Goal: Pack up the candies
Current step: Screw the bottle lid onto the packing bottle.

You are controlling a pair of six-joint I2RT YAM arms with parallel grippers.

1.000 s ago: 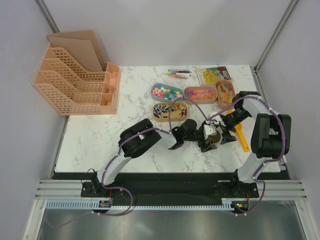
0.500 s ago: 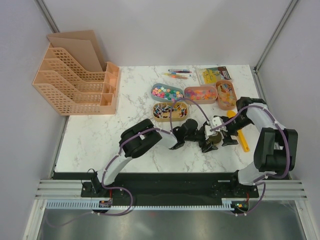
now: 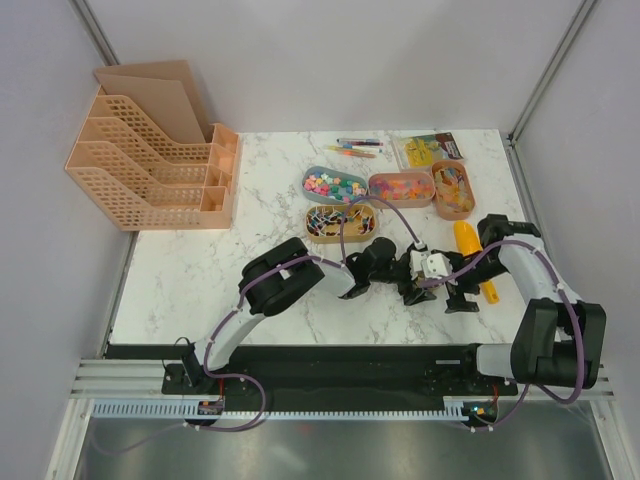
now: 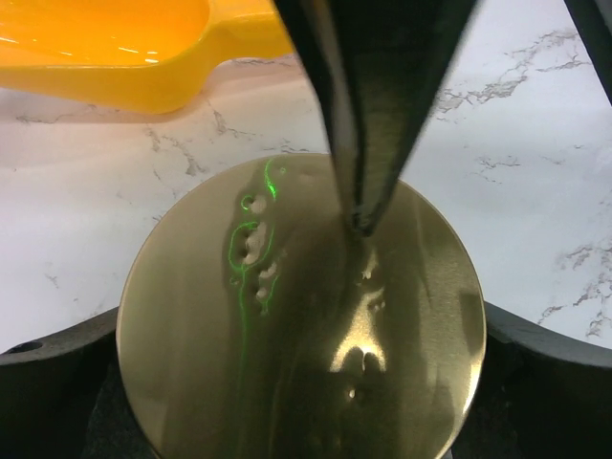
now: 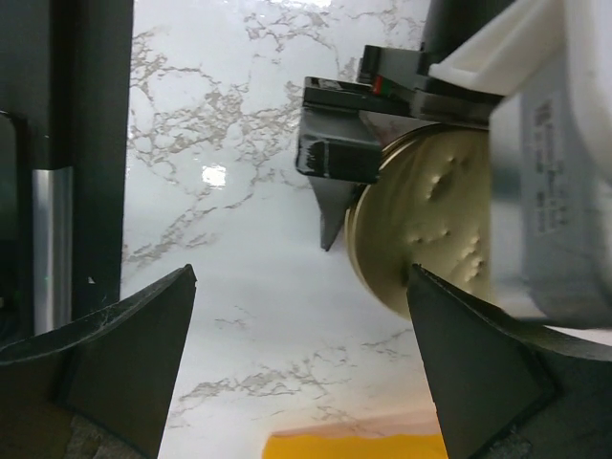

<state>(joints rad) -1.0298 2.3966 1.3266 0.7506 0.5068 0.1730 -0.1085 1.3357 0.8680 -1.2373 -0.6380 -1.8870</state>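
The candies lie in four open trays at the back: pink, green and yellow ones in a blue-grey tray (image 3: 334, 184), orange ones in two orange trays (image 3: 401, 187) (image 3: 452, 189), and wrapped ones in a tan tray (image 3: 339, 222). My left gripper (image 3: 420, 274) is shut on a round gold tin (image 4: 301, 316), held by its rim just above the table. The tin also shows in the right wrist view (image 5: 426, 229). My right gripper (image 3: 459, 296) is open and empty just to the tin's right; in its own view (image 5: 306, 363) one finger overlaps the tin's edge.
A yellow-orange scoop (image 3: 472, 255) lies right of the grippers, also in the left wrist view (image 4: 115, 48). Thin pens (image 3: 358, 148) and a clear box (image 3: 428, 148) lie at the back. A peach file rack (image 3: 150, 165) stands at the back left.
My right gripper has moved beside the tin towards the front, uncovering the scoop. My left gripper still holds the tin in the same place.
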